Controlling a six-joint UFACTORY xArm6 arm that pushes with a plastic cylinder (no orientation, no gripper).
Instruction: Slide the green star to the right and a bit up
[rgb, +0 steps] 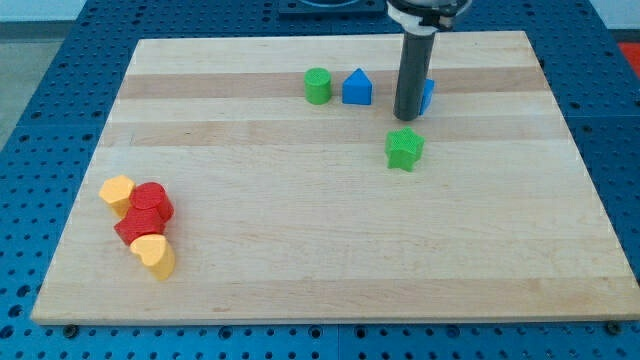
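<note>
Nearest the view's bottom, at the left of the wooden board (330, 280): a yellow heart block (154, 255), touching a red block (133, 228) and a second red block (152, 203) above it, with another yellow block (117, 191) at the top of that cluster. Well apart, toward the view's top right: green star (404, 148) just below my tip (408, 114), close but not clearly touching. No claw on this arm, only the dark rod, standing in front of a blue block (428, 95), with a blue house-shaped block (357, 88) and a green cylinder (318, 86) to its left
</note>
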